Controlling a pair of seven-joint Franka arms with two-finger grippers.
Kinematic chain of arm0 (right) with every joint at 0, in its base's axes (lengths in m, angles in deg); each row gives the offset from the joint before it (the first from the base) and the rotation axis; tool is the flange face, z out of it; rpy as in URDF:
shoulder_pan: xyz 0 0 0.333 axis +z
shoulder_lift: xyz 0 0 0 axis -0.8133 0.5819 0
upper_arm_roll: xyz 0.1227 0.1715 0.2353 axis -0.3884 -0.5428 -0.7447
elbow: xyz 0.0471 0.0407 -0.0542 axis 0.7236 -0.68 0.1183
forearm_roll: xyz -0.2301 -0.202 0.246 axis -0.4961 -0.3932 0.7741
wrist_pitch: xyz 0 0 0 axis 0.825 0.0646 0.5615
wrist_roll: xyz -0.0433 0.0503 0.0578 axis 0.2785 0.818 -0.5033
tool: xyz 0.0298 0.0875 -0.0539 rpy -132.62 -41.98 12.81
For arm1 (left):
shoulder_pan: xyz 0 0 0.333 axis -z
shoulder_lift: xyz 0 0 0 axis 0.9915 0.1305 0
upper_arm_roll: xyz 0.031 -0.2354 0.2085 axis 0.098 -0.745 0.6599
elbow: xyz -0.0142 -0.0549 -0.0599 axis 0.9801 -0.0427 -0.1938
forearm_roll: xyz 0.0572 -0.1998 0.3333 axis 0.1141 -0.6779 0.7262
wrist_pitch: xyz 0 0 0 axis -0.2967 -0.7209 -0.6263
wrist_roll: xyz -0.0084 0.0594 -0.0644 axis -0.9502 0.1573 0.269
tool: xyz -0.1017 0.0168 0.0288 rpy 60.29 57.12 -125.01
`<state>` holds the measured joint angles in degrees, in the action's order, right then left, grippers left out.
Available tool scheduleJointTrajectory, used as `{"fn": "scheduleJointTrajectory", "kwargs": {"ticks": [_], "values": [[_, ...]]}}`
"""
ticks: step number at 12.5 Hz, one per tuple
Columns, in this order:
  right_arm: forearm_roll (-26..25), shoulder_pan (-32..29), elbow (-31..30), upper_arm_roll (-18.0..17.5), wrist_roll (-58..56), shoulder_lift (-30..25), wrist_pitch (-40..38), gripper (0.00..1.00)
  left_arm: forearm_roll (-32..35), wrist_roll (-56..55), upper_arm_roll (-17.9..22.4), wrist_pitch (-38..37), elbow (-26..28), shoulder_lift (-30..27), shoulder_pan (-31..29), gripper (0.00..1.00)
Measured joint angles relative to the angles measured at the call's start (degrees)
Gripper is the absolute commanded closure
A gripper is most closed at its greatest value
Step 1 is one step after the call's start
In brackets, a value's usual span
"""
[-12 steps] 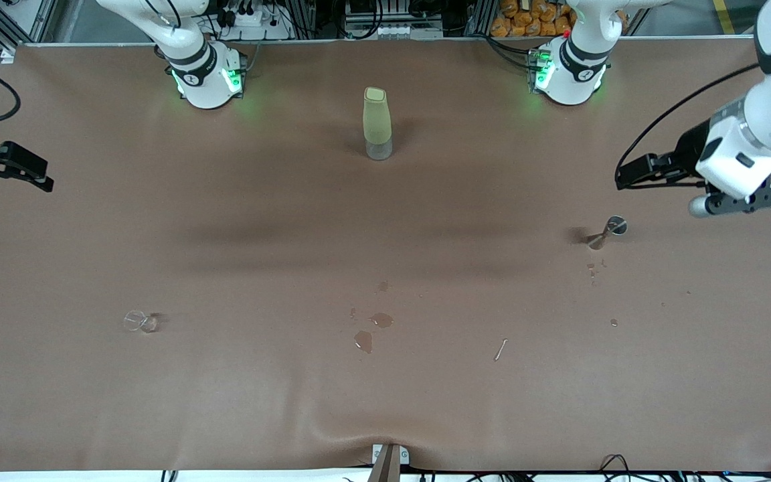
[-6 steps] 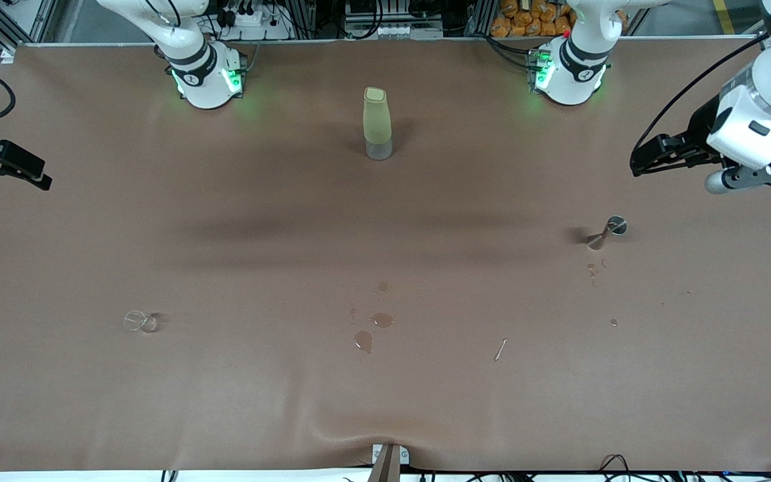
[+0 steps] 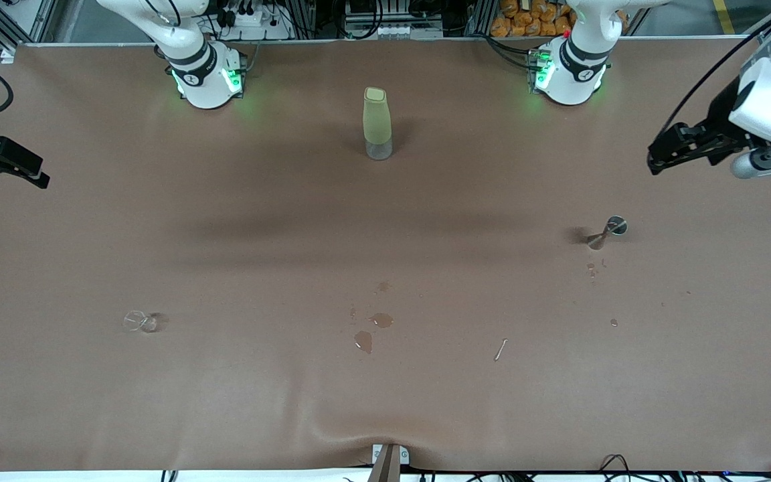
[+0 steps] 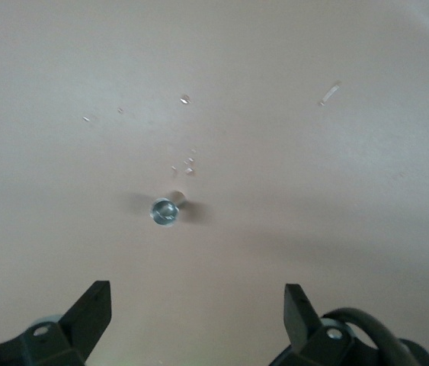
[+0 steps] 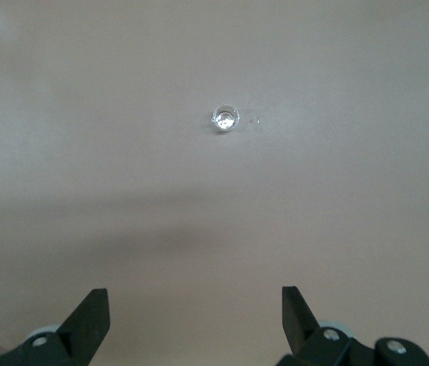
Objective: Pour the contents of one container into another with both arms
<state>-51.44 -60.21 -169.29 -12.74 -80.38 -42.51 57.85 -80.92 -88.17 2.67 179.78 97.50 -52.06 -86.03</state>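
Hanging spread and empty, the left tool (image 3: 656, 161) is up over the bench's (image 3: 385, 402) left-arm end and the right tool (image 3: 37, 175) over its right-arm end. Any grasp should close low and square on such small vessels. The steel cup (image 3: 616, 225) stands beneath the left tool; the clear glass (image 3: 136, 321) stands nearer the camera, toward the right arm's end. Droplets (image 3: 372, 331) lie between them.

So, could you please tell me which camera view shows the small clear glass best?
The right wrist view: the small clear glass stands alone against bare table, its round rim and glinting base plain. The front view shows it as a faint, nearly see-through shape toward the right arm's end. The left wrist view does not show it.
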Motion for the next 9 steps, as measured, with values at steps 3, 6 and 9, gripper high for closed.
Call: {"fn": "scheduleJointTrajectory", "kwargs": {"ticks": [3, 6, 9], "values": [[0.0, 0.0, 0.0, -0.2, 0.0, 0.0, 0.0, 0.00, 0.3, 0.0, 0.1, 1.5, -0.8, 0.6, -0.1, 0.00], [0.0, 0.0, 0.0, -0.2, 0.0, 0.0, 0.0, 0.00, 0.4, 0.0, 1.8, 1.9, -0.8, 1.0, 0.6, 0.00], [0.0, 0.0, 0.0, -0.2, 0.0, 0.0, 0.2, 0.00, 0.4, 0.2, 7.2, 1.9, -0.8, 1.3, 3.5, 0.00]]}}
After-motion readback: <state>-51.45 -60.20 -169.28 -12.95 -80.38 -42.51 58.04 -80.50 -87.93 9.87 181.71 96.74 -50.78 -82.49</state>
